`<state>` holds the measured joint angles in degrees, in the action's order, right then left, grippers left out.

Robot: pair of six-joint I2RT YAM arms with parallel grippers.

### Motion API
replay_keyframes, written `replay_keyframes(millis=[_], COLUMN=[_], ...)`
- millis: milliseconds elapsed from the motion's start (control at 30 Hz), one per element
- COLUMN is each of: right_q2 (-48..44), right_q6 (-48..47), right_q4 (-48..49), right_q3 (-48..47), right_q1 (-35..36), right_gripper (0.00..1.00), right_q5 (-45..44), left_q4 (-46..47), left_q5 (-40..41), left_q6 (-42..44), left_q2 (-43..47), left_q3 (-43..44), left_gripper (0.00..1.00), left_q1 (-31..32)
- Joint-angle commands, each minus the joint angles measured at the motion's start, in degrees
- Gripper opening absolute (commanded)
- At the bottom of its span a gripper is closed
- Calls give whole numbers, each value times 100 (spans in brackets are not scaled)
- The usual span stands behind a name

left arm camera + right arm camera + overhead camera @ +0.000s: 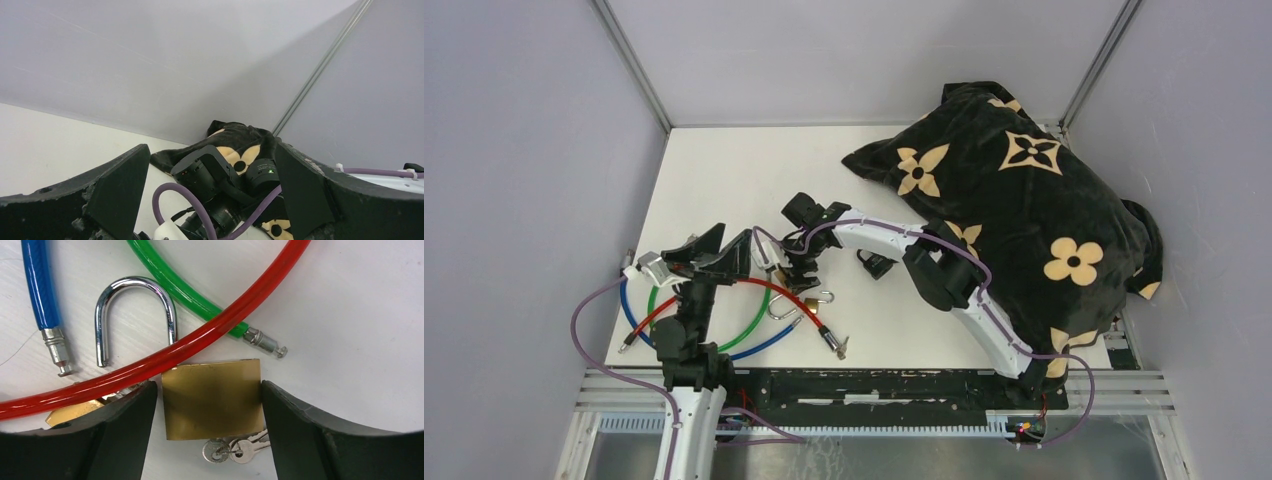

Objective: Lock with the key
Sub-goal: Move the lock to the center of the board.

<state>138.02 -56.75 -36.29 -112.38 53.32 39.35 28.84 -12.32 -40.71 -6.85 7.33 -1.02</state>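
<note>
My right pincer straddles the padlock, one black pad at each side; whether they press or only touch, I cannot tell. My left pincer hangs wide open, holding nothing. I judge this to be the grasping step: next I must steady the body so that the bow can be pushed home and the key turned.

The body is a flat brass block. Its polished steel bow stands open, with the glossy red cable across it. Small silver keys sit at the edge opposite the bow. The metal-tipped green cable and blue cable lie beyond on the white table.
</note>
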Motion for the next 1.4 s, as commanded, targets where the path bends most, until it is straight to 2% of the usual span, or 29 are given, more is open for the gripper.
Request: replay_keyframes(millis=[0,167,267,467,633,767,933,1167,1367], right_q2=[-188,-569,-950,-2224,-2881,-3200,-3331,-2896,-2387], right_q6=[-3,379,753,2111,3344,3921,4010,3843,3703], right_q4=[-164,-429,-381,847,1365,1439,1502,1493,1413], right_q3=[380,966,1653,3779,4642,4989,5129,4688,4199], right_q1=[-90,-369,-526,-785,-788,-765,-701,-711,-726], right_gripper=[76,66,62,61,63,68,73,81,77], right_q5=[-411,-595,-877,-1598,-2293,-2517,-2931,-3302,-3434], left_q4=[139,136,106,94,74,24,12,-10,-11], left_q5=[-19,-59,-93,-111,-145,-186,-216,-263,-248], left_q6=[-174,-166,-157,-144,-148,-148,-154,-174,-159], left_q2=[26,59,86,115,161,207,245,276,279], left_q3=[120,102,102,84,67,68,58,58,50], left_gripper=[99,99,99,99,99,98,98,98,98], left_q1=[-43,-48,-48,-49,-47,-48,-48,-47,-50])
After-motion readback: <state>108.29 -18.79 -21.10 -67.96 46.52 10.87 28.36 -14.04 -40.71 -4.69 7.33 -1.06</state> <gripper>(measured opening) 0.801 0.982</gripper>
